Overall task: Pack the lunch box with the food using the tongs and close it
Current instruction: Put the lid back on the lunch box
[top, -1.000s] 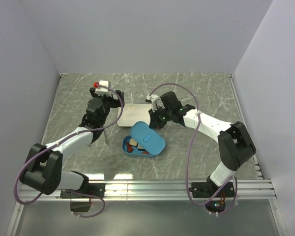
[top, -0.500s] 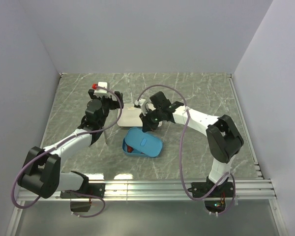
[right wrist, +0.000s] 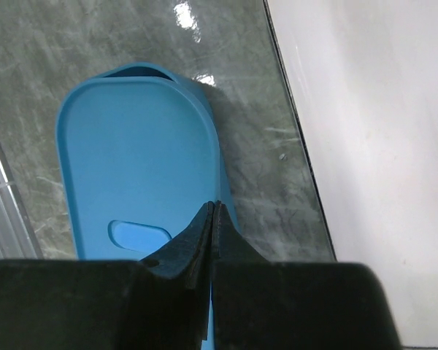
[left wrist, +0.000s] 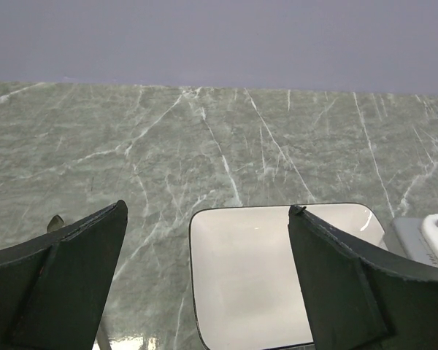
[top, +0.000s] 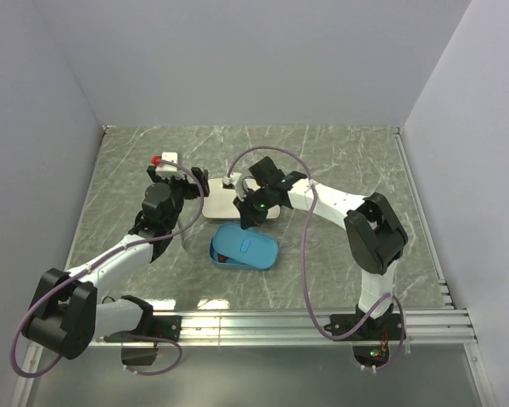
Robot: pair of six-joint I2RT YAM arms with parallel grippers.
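The blue lunch box (top: 243,249) lies in the middle of the table with its lid (right wrist: 139,160) over nearly all of it. The lid's centre tab (right wrist: 139,235) shows in the right wrist view. A dark red piece of food (top: 222,256) peeks out at the box's left end; the other food is hidden. My right gripper (right wrist: 213,208) is shut on nothing, its tips over the lid's back edge. My left gripper (left wrist: 208,208) stands open above the table left of the white plate (top: 189,188). The thin grey tongs (top: 184,236) lie below it.
A white rectangular plate (left wrist: 241,277) with a dark rim lies bare just behind the box (top: 223,203). The right arm (top: 322,199) reaches across the table's middle. Grey walls close in the back and both sides.
My right gripper has swung left and brought the lid from a tilted, half-open lie to flat over the box. The left arm has drawn back slightly toward the near left.
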